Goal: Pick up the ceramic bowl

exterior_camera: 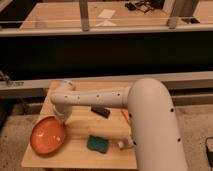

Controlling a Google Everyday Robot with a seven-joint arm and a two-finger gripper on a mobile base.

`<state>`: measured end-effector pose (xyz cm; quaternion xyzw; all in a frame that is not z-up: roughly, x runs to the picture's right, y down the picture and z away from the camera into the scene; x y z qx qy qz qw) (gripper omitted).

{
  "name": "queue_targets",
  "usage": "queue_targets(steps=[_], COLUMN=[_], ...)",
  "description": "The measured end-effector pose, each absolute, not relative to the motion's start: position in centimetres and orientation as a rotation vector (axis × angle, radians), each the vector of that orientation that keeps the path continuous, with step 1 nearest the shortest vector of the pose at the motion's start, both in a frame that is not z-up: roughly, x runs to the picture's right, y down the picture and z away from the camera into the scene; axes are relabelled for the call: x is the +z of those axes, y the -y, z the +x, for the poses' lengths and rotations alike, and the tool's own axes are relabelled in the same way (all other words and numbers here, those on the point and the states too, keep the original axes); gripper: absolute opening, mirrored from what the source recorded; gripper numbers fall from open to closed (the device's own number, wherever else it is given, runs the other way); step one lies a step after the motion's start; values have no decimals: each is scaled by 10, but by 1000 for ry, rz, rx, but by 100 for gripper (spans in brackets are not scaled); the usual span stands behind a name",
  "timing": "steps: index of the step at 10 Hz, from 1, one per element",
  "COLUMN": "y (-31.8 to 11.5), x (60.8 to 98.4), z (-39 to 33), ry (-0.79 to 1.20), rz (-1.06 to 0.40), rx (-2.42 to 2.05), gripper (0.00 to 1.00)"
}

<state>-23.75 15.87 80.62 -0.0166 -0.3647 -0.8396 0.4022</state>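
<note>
Dim counters and a long rail run behind a small wooden tabletop; at its front-left corner is the ceramic bowl, wide, shallow, orange and glossy. From the camera view, the white arm reaches left across the tabletop, and its claw is rising with the bowl's far-right rim; the claw is closed and looks to be pinching that rim, though the contact itself is hard to make out. A teal sponge and a dark flat object lie apart to the right. I judge the bowl stiff, fairly heavy, slick and breakable; the rim is the only edge thin enough to grip, so held from one side it may tip or slip.
</note>
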Motion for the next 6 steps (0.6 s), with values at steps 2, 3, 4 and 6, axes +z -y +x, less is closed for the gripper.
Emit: queue_targets(steps=[2,3,4,6], y=[-148,-146,-146,-148], x=[797,796,796,793], z=[-231,-229,-230,-230], ry=[922,922,925,929], rz=[-39,-36,-32,-30], rx=[-2121,-2120,-2123,-2126], gripper=[3,3,3,3])
